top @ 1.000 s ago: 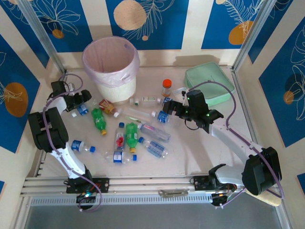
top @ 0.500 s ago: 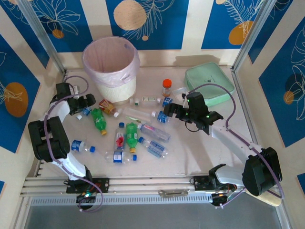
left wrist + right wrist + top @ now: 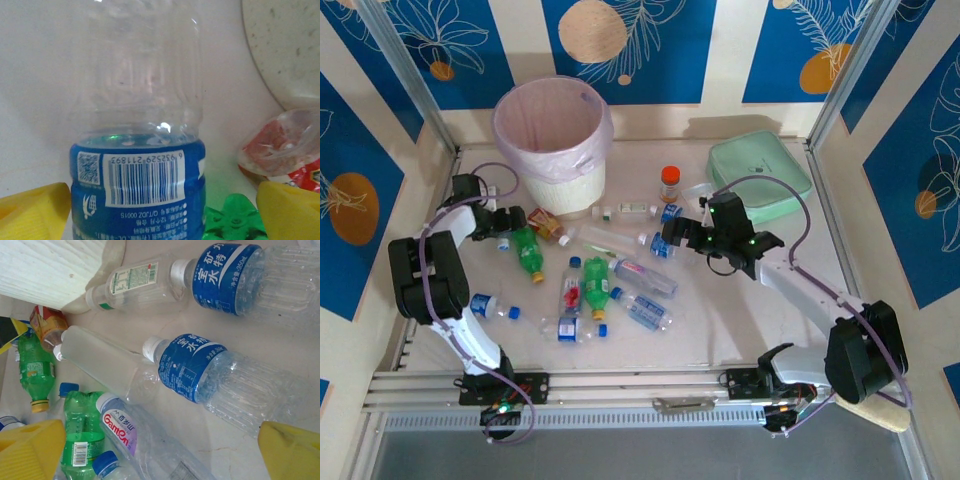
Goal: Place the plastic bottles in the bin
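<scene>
Left gripper [image 3: 503, 222] sat at the bin's [image 3: 555, 150] left foot, fingers [image 3: 30, 210] spread either side of a clear blue-labelled bottle [image 3: 140, 150] on the tabletop [image 3: 740, 320]. Right gripper's [image 3: 672, 232] fingers [image 3: 290, 450] were spread too, holding nothing, above another blue-labelled bottle [image 3: 200, 367] right of the bin. We judged the bottles empty: light, slick, crushable. Grip the labelled waist gently.

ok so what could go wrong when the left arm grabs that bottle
1. The open left gripper straddles the blue-labelled bottle, but a green bottle and a red-labelled bottle lie right beside it; closing might snag them.
2. The bin stands close by, so the lift could bump its wall.
</scene>
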